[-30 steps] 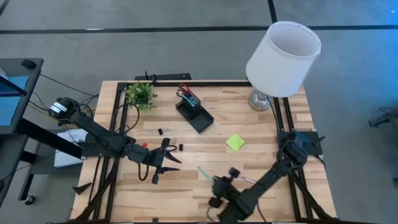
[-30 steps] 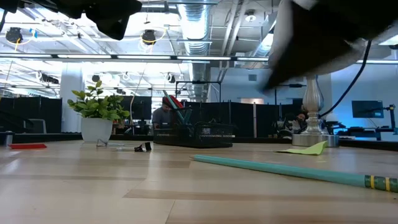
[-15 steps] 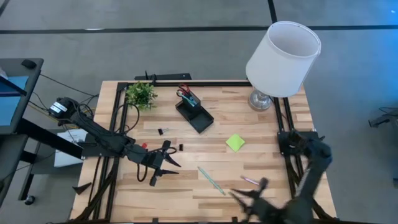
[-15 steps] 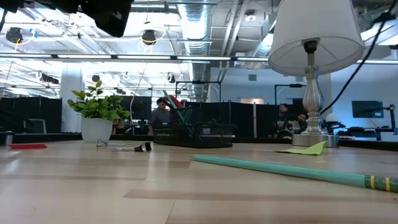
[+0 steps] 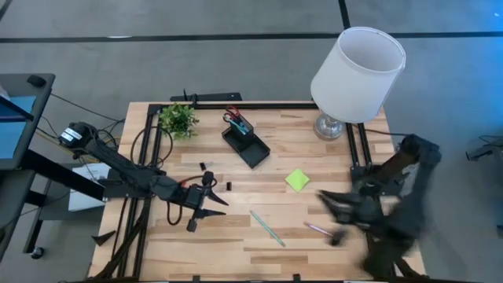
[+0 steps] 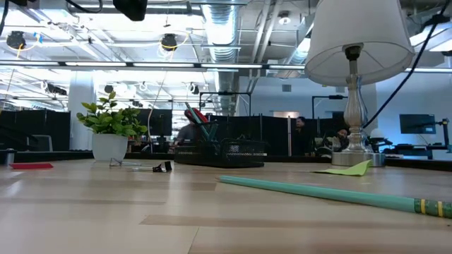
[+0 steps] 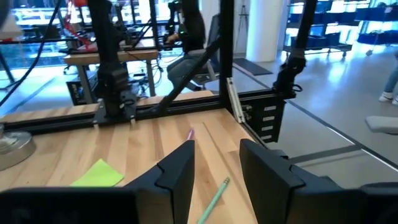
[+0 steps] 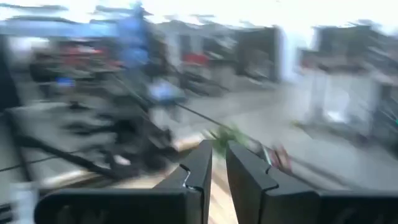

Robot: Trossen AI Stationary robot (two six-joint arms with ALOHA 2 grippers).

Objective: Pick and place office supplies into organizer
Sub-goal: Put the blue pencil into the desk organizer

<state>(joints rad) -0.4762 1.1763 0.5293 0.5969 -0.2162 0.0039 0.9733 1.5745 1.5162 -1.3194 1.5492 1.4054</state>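
The black organizer [image 5: 247, 144] stands at the far middle of the table, with red-handled scissors [image 5: 233, 118] upright in its cup. A lime sticky-note pad [image 5: 297, 179], a teal pen [image 5: 267, 228] and a pink pen [image 5: 317, 229] lie flat on the wood, as do small black bits [image 5: 203, 166]. My left gripper [image 5: 200, 203] hovers open at the near left, level, with nothing between its fingers [image 7: 180, 168]. My right gripper [image 5: 328, 201] is blurred, high at the right, its fingers [image 8: 202, 165] a narrow gap apart and empty.
A white-shaded lamp [image 5: 357, 71] stands at the far right corner and a small potted plant [image 5: 178, 118] at the far left. Black frame rails [image 5: 236, 104] run along the table's edges. People sit in the room beyond the table.
My right gripper has risen from low over the near middle of the table, by the pink pen, and swung toward the right edge, turning as it went; it carries nothing. My left gripper has risen slightly. The pens and the pad have stayed where they were.
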